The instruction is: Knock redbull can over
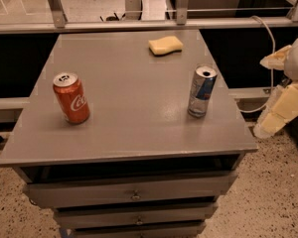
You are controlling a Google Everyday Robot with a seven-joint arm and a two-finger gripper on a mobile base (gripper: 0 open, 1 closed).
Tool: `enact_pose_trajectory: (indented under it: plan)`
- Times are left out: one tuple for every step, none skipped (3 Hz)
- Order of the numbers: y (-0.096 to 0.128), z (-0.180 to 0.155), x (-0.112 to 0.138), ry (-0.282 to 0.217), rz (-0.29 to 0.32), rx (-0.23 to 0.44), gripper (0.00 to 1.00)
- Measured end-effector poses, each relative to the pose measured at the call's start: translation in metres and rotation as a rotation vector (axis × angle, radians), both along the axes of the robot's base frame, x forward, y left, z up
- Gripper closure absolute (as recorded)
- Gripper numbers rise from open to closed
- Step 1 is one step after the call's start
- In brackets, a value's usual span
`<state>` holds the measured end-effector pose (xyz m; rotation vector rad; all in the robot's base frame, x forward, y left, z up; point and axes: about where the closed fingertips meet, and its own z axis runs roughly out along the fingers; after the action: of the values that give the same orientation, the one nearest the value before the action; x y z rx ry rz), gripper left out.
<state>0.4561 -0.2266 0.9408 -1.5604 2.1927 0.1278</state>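
Camera view: this was the only view you had.
Redbull can: the redbull can (pixel 202 91) stood upright on the grey table (pixel 129 133), near its right edge and towards the front.
Gripper: the gripper (pixel 280 110) hung off the table's right side, below the level of the can's top and well apart from the can. It was spread wide.
Neighbours: the red cola can (pixel 71 97) stood upright at the left, well apart. The yellow sponge (pixel 165 45) lay near the far edge.
Step, by my judgement: your approach had just begun, and the can was untouched.
Risk, table edge: coming in low from the right, you could have struck the tabletop's edge before reaching the can.
Risk, sliding: a touch low on the can would likely have pushed it along upright rather than tipping it.
Risk, rolling: once tipped, the can lay close enough to the edge to roll off.
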Motion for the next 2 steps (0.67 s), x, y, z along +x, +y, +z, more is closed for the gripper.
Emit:
enact_pose_trajectory:
  plan:
    - [0.012, -0.028, 0.023, -0.034, -0.017, 0.187, 0.00]
    - [0.020, -0.048, 0.044, -0.073, -0.056, 0.353, 0.00]
